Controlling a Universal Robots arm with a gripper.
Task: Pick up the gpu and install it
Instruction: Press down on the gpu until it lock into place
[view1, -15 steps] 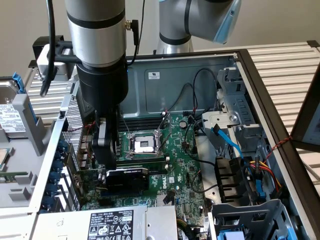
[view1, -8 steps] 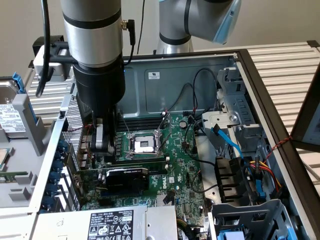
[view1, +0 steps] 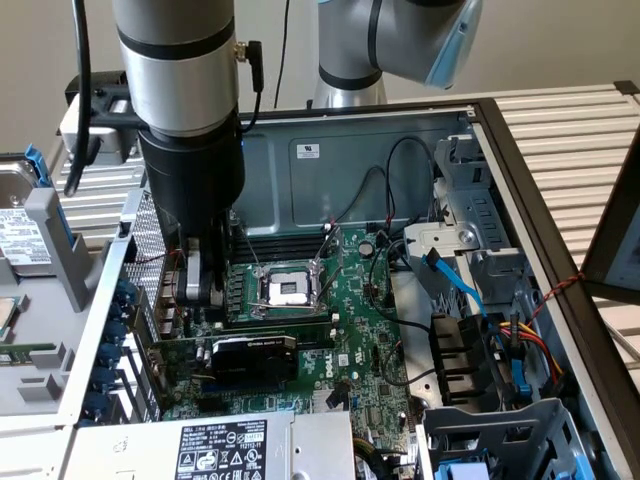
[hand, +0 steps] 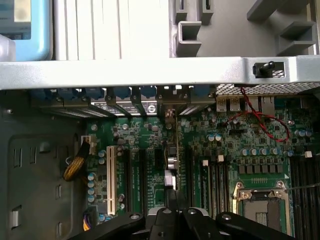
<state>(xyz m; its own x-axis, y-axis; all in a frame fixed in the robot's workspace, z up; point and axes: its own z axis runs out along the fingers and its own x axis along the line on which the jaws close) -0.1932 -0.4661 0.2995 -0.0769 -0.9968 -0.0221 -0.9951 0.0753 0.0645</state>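
Now with jaws closed and empty just above the thin top edge of the gpu (hand: 172, 167), standing up on the big green motherboard (view1: 365, 320) beside the empty socket (view1: 285, 290): may slip, tip sideways, or scrape nearby slots (hand: 135, 175) if held crooked.

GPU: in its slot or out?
In: the GPU stands on edge in the motherboard, bracket end at the case's rear wall; full seating unclear.

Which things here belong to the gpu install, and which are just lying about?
Job: small green gpu card with black cooler shroud; shut black gripper; large green motherboard.
Lying about: blue flat cable; red-yellow-orange wire bundle; grey power supply with black label.
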